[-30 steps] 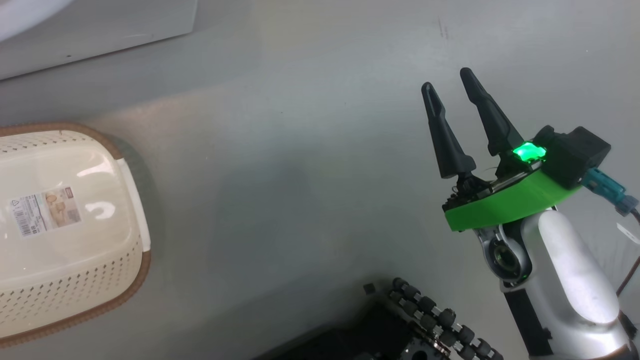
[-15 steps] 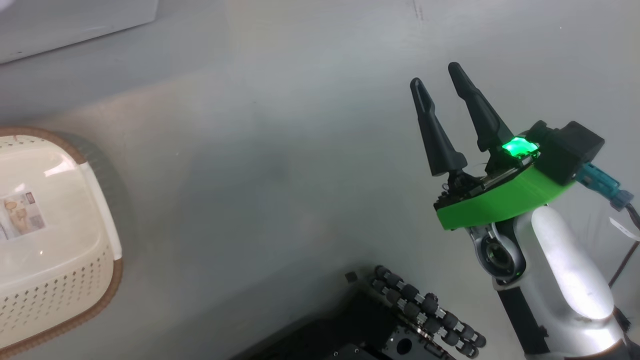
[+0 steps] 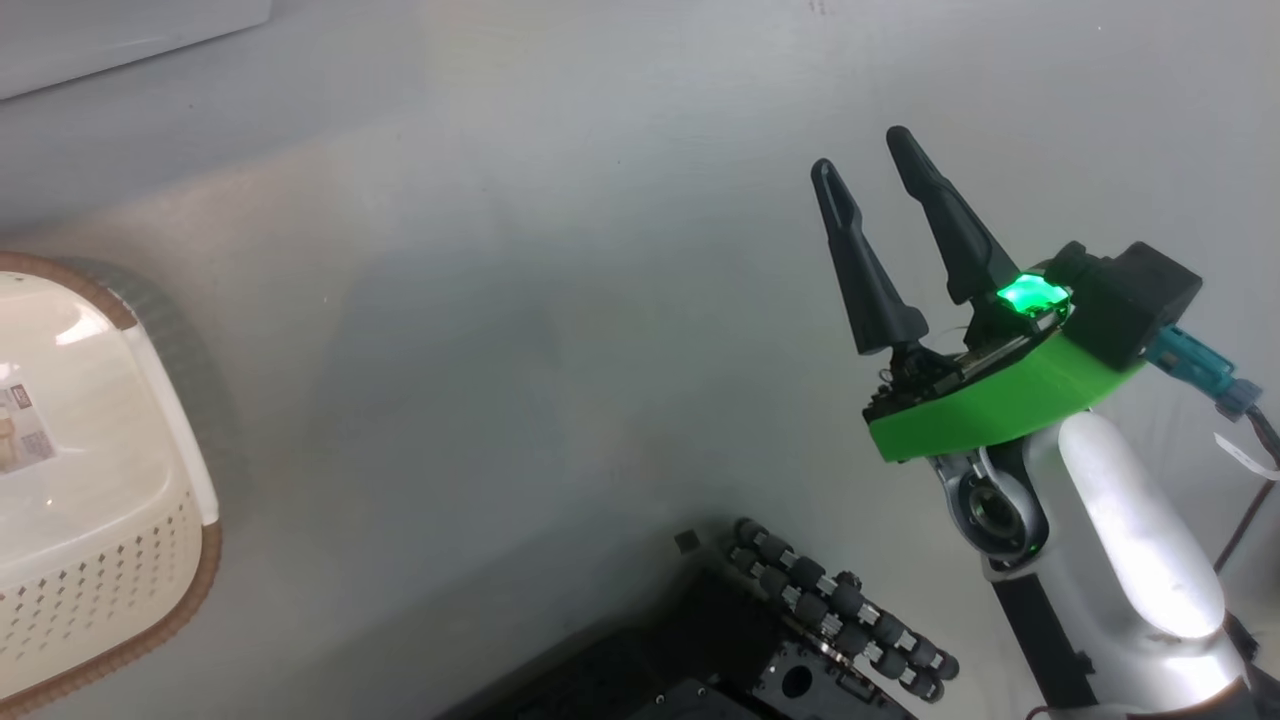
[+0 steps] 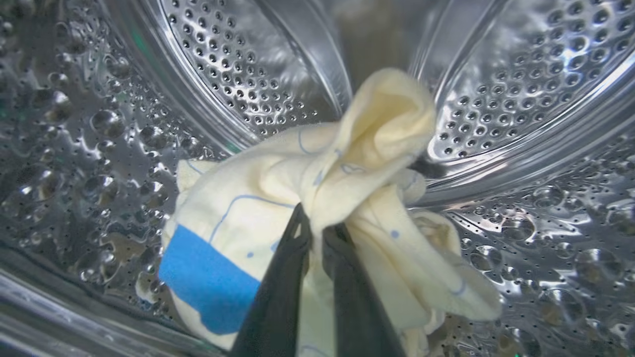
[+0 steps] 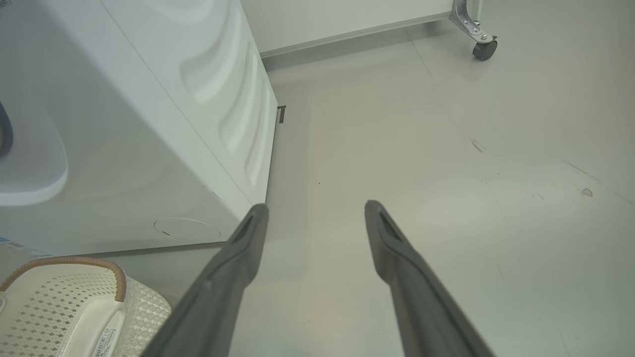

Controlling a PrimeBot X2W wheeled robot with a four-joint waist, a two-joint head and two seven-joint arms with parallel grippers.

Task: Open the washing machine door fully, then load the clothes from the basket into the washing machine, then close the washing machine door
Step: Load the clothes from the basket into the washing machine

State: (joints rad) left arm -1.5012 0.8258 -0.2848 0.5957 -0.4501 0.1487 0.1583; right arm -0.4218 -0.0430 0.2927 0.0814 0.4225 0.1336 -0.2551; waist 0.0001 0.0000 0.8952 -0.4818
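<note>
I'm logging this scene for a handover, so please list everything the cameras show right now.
clothes: one bundle, cream-yellow and blue, inside the drum
drum: one, dimpled steel, around the clothes
washing machine: one, white, on the floor beside the basket
basket: one, cream with a brown rim, on the floor at the robot's left
label: one, white, inside the basket
caster: one, grey, far across the floor
floor: grey
robot base: black, with roller wheels
left gripper: dark, shut on the clothes
right gripper: dark, open, empty, above the floor
</note>
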